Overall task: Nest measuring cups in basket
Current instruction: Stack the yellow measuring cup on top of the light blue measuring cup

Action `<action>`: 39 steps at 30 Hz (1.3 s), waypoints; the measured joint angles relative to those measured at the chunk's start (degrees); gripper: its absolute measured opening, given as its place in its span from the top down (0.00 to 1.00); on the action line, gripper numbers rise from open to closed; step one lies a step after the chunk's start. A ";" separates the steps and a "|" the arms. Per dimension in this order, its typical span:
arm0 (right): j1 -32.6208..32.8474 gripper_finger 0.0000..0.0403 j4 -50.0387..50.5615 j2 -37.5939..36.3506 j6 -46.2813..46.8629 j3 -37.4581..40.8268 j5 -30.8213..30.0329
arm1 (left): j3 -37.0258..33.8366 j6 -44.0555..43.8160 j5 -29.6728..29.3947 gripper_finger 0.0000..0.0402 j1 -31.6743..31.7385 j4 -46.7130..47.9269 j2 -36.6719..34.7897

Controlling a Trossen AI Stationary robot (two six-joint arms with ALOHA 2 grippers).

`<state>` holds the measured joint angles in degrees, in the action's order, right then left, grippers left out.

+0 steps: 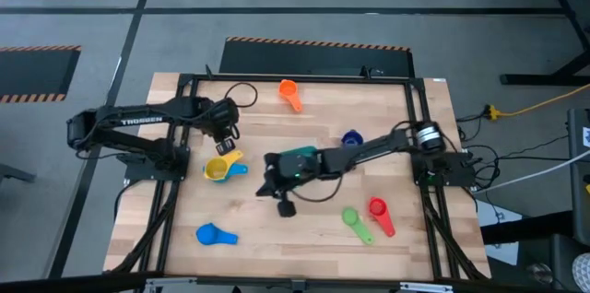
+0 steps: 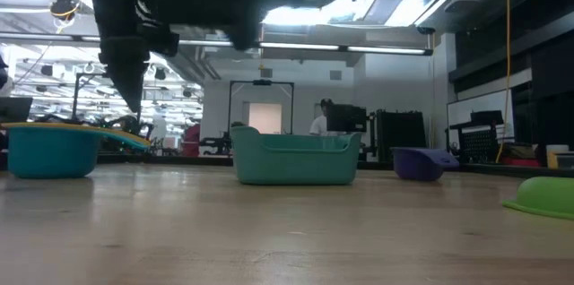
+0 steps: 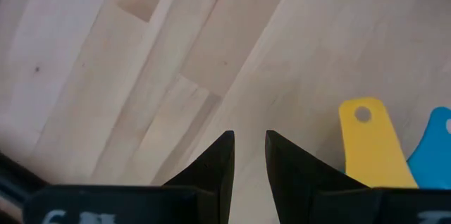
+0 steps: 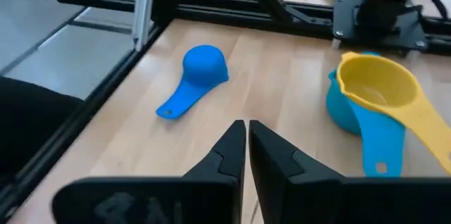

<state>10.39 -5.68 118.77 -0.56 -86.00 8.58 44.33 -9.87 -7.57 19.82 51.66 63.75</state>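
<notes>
My left tool [image 1: 221, 148] hangs left of the middle in the high view, just above the yellow cup [image 1: 218, 168], which already sits inside a light blue cup [image 1: 236, 169]. Its fingers [image 3: 218, 164] stand a little apart with nothing between them, and the yellow handle lies just beside them. My right tool [image 1: 270, 185] is near the middle of the picture, shut tight and holding nothing. The teal basket [image 1: 297, 163] sits right under my right arm, in the middle of the table [image 1: 323, 238]. I think the next job is to pick up the stacked pair and put it in the basket. To do it well, I should open my left tool wider, come down over the yellow handle, and pinch it flat so the cups do not tip. The other light blue cup [image 1: 215, 234] waits at the lower left, the orange cup [image 1: 289, 93] at the top, the dark blue cup [image 1: 351, 137] right of the basket, and the green cup [image 1: 355, 220] and red cup [image 1: 380, 214] at the lower right.
</notes>
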 joint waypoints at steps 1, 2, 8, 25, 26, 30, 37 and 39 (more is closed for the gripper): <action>0.00 0.94 0.84 1.42 -1.16 -2.03 0.00 | -0.45 0.01 0.51 0.81 0.21 -0.69 0.00; 0.00 0.94 2.12 2.61 -2.23 -3.64 -0.01 | -0.98 0.08 1.21 0.81 0.48 -1.17 0.00; 0.00 0.94 4.81 9.70 -7.52 -11.66 -1.58 | -3.48 1.55 4.10 0.81 2.41 -3.84 0.02; -3.08 0.94 6.52 18.87 -11.98 -17.86 -6.14 | -8.13 -1.00 9.39 0.85 3.73 -9.66 0.00; -3.32 0.94 6.83 18.87 -11.98 -17.86 -6.14 | -8.75 -1.72 9.69 0.86 3.75 -10.20 0.00; -4.41 0.94 7.48 18.87 -11.97 -17.86 -6.12 | -11.04 -3.24 10.55 0.88 3.73 -11.87 0.00; -5.96 0.94 7.38 18.87 -11.96 -17.83 -6.10 | -12.61 -3.62 13.11 0.91 3.73 -13.80 0.00; -6.21 0.94 7.33 18.87 -11.82 -17.83 -6.08 | -12.98 -3.72 13.92 0.92 3.73 -14.96 0.00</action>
<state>4.19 1.65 137.64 -12.38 -103.83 2.50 31.35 -13.59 6.35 23.55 36.71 63.75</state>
